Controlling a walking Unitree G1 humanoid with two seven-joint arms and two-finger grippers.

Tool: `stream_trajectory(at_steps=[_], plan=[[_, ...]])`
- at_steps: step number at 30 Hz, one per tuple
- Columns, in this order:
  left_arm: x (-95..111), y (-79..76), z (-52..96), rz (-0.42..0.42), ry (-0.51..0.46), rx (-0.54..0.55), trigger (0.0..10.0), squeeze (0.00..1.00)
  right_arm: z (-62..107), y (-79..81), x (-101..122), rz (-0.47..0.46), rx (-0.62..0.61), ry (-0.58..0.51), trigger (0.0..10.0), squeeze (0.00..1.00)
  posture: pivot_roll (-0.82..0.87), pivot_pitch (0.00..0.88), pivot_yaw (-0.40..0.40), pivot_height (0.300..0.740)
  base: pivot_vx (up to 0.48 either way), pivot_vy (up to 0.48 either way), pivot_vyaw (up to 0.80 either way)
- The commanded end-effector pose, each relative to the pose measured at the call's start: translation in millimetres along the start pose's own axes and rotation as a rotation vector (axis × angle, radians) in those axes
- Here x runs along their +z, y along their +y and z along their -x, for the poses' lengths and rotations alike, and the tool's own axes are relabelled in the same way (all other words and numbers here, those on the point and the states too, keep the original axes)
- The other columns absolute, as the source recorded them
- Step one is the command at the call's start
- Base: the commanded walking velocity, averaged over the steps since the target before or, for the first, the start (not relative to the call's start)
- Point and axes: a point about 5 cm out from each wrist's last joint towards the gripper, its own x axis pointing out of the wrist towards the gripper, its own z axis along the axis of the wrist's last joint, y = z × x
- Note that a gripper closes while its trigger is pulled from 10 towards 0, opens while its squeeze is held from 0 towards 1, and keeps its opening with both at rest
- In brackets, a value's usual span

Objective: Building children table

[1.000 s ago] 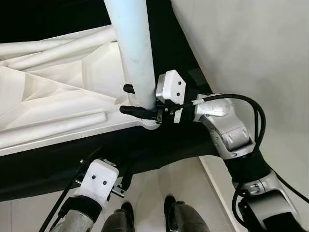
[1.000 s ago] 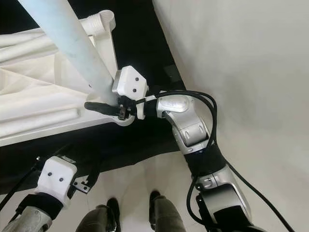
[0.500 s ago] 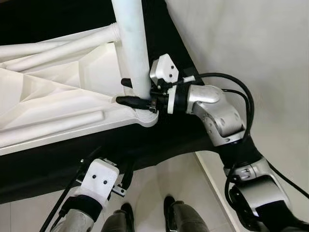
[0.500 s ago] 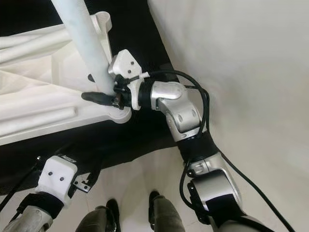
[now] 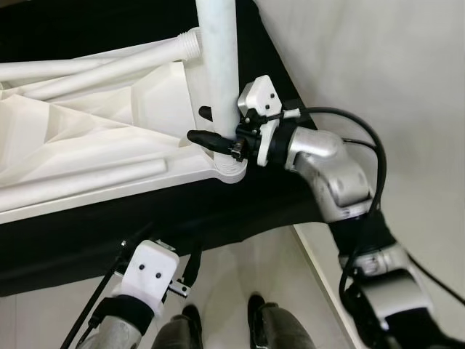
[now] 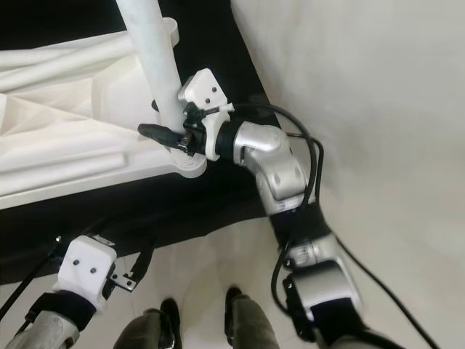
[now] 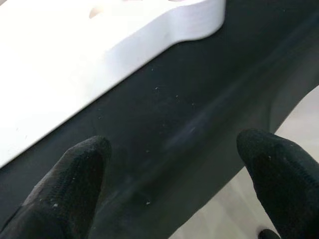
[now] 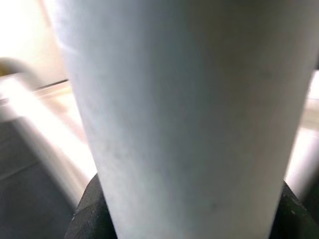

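Observation:
A white plastic table top (image 5: 87, 138) lies upside down on a black surface. A white table leg (image 5: 219, 65) stands upright in the round corner socket (image 5: 231, 171) at its near right corner. My right gripper (image 5: 212, 127) is shut on the leg just above the socket, one black finger on each side; the leg (image 8: 184, 119) looms close in the right wrist view. Other white legs (image 5: 94, 67) lie across the far side of the top. My left gripper (image 7: 169, 164) hangs low at the front left, open, over the black surface with nothing between its fingers.
The black surface (image 5: 145, 225) ends at a front edge, with pale floor (image 5: 247, 269) below it. A person's shoes (image 5: 258, 309) stand on that floor close to me. A plain white wall (image 5: 378, 80) rises on the right.
My right wrist has rotated around the leg while staying shut on it. The leg now stands more upright in the socket. The table top has shifted slightly.

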Motion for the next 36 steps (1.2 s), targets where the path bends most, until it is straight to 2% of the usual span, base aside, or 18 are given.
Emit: stream_trajectory(at_steps=[1, 2, 4, 7, 13, 19, 20, 21, 25, 27, 28, 29, 30, 31, 32, 34, 35, 36], plan=[[-5, -0.5, 3.5, -0.005, 0.029, 0.004, 10.0, 0.0, 40.7, -8.0, -79, -0.203, -0.458, 0.344, 10.0, 0.0, -0.02, 0.408, 0.01, 0.74, 0.0, 0.0, 0.0], [-5, -0.5, 3.5, -0.005, 0.029, 0.004, 10.0, 0.0, 40.7, -8.0, -79, -0.203, -0.458, 0.344, 10.0, 0.0, -0.02, 0.408, 0.01, 0.74, 0.0, 0.0, 0.0], [-5, 0.5, 2.9, -0.007, 0.029, 0.009, 10.0, 0.0, 50.1, 18.9, -84, -0.258, -0.553, 0.335, 10.0, 0.0, -0.03, 0.41, 0.019, 0.74, 0.0, 0.0, 0.0], [-6, 1.4, 1.8, -0.013, 0.031, 0.009, 10.0, 0.0, 39.8, 38.7, -83, -0.28, -0.532, 0.325, 10.0, 0.0, -0.01, 0.405, 0.031, 0.74, 0.0, 0.0, 0.0], [-8, 1.9, 0.0, -0.017, 0.032, 0.007, 10.0, 0.0, 28.2, 37.3, -74, -0.26, -0.524, 0.295, 10.0, 0.0, -0.02, 0.387, 0.028, 0.74, 0.0, 0.0, 0.0], [-8, 2.6, -1.4, -0.02, 0.028, 0.014, 10.0, 0.0, 28.2, 33.1, -70, -0.256, -0.526, 0.306, 10.0, 0.0, -0.03, 0.381, 0.022, 0.74, 0.0, 0.0, 0.0], [-8, 3.0, -1.5, -0.022, 0.028, 0.018, 10.0, 0.0, 28.9, 33.2, -68, -0.253, -0.518, 0.299, 10.0, 0.55, -0.03, 0.379, 0.022, 0.74, 0.0, 0.0, 0.0], [-9, 3.2, -1.6, -0.023, 0.027, 0.021, 10.0, 0.0, 28.0, 33.6, -63, -0.283, -0.498, 0.263, 10.0, 1.0, -0.03, 0.374, 0.023, 0.74, 0.0, 0.0, 0.0], [-9, 3.3, -2.1, -0.025, 0.028, 0.023, 10.0, 0.0, 22.6, 36.0, -46, -0.329, -0.405, 0.16, 10.0, 1.0, -0.03, 0.368, 0.024, 0.74, 0.0, 0.0, 0.0], [-10, 3.0, -2.8, -0.026, 0.027, 0.02, 10.0, 0.0, 14.7, 39.0, -17, -0.315, -0.157, 0.005, 10.0, 1.0, -0.03, 0.359, 0.026, 0.74, 0.0, 0.0, 0.0], [-10, 3.0, -2.8, -0.026, 0.027, 0.02, 10.0, 0.0, 14.7, 39.0, -17, -0.315, -0.157, 0.005, 10.0, 1.0, -0.03, 0.359, 0.026, 0.74, 0.0, 0.0, 0.0], [-10, 2.7, -3.3, -0.026, 0.026, 0.018, 10.0, 0.0, 13.8, 38.4, -5, -0.277, -0.043, -0.047, 10.0, 1.0, -0.04, 0.354, 0.025, 0.74, 0.0, 0.0, 0.0], [-10, 2.7, -3.3, -0.026, 0.026, 0.018, 10.0, 0.0, 13.8, 38.4, -5, -0.277, -0.043, -0.047, 10.0, 1.0, -0.04, 0.354, 0.025, 0.74, 0.0, 0.0, 0.0], [-10, 2.5, -3.7, -0.026, 0.025, 0.017, 10.0, 0.0, 14.5, 38.7, 3, -0.249, 0.083, -0.071, 10.0, 0.85, -0.04, 0.354, 0.025, 0.74, 0.0, 0.0, 0.0], [-10, 1.9, -4.5, -0.025, 0.024, 0.016, 10.0, 0.0, 16.2, 30.2, 6, -0.147, 0.175, -0.055, 10.0, 0.85, -0.04, 0.348, 0.022, 0.74, 0.0, 0.0, 0.0], [-10, 1.8, -4.8, -0.025, 0.024, 0.016, 10.0, 0.0, 16.5, 27.9, 6, -0.123, 0.187, -0.047, 10.0, 0.85, -0.04, 0.347, 0.021, 0.74, 0.0, 0.0, 0.0], [-10, 1.5, -5.4, -0.024, 0.023, 0.015, 10.0, 0.0, 15.2, 17.9, 6, -0.066, 0.228, -0.019, 10.0, 0.0, -0.04, 0.342, 0.014, 0.74, 0.0, 0.0, 0.0], [-10, 1.5, -5.4, -0.024, 0.023, 0.015, 10.0, 0.0, 15.2, 17.9, 6, -0.066, 0.228, -0.019, 10.0, 0.0, -0.04, 0.342, 0.014, 0.74, 0.0, 0.0, 0.0]])
